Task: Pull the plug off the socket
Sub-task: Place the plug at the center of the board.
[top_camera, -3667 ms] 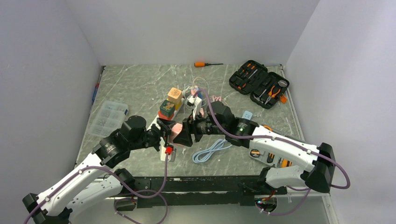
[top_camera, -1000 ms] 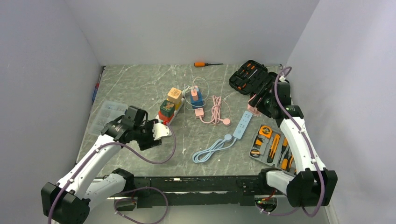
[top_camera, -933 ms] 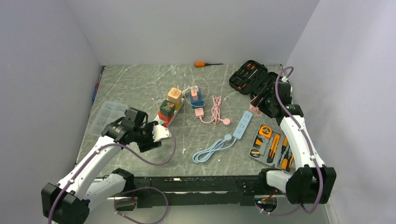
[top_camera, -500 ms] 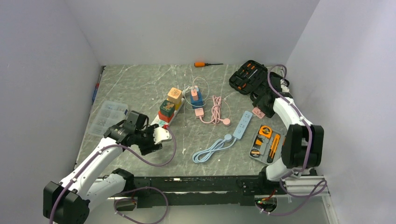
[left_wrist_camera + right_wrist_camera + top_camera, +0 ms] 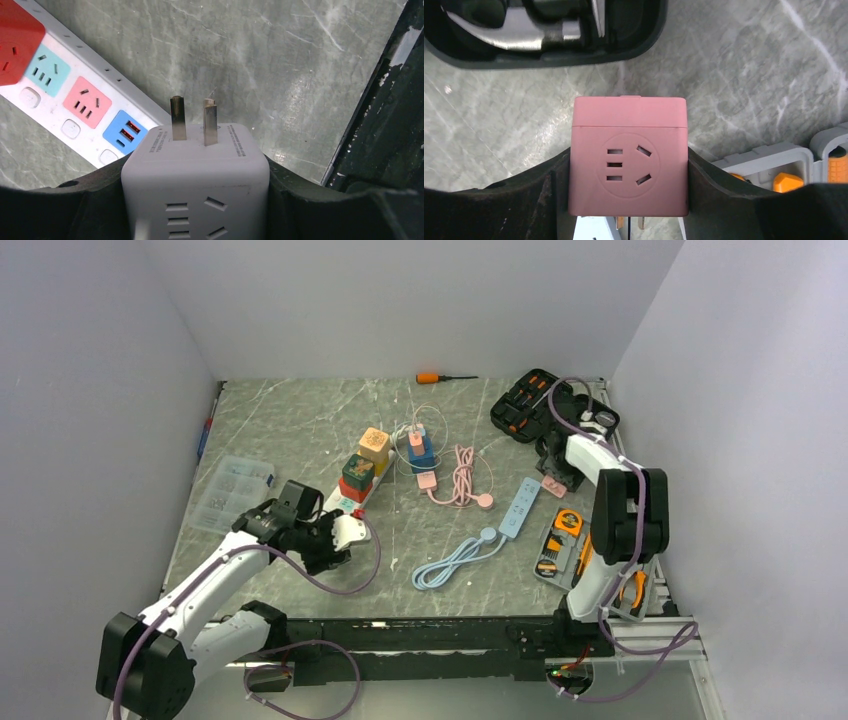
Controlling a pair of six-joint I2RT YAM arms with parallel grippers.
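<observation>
My left gripper (image 5: 336, 536) is shut on a white cube plug (image 5: 195, 167), whose two bare prongs point up, free of any socket. The plug (image 5: 347, 527) hangs just off the near end of the white socket strip (image 5: 75, 107). That strip (image 5: 343, 503) still carries red (image 5: 351, 488), green (image 5: 358, 471) and tan (image 5: 374, 445) cubes. My right gripper (image 5: 629, 182) is shut on a pink cube plug (image 5: 629, 152), prongs facing down. It holds the pink plug (image 5: 553, 486) low over the table beside the tool case.
An open black tool case (image 5: 555, 420) lies at the back right, and a grey tool tray (image 5: 575, 550) sits nearer. A blue strip (image 5: 520, 507), blue cable (image 5: 455, 560), pink cable (image 5: 462, 480), stacked blue and pink cubes (image 5: 420, 450), a clear box (image 5: 232, 490) and an orange screwdriver (image 5: 445, 377) are also there.
Both arms pulled apart from the middle, each carrying its cube plug. In the last second the right arm folded back and lowered the pink plug by the tool case; the left drifted slightly nearer.
</observation>
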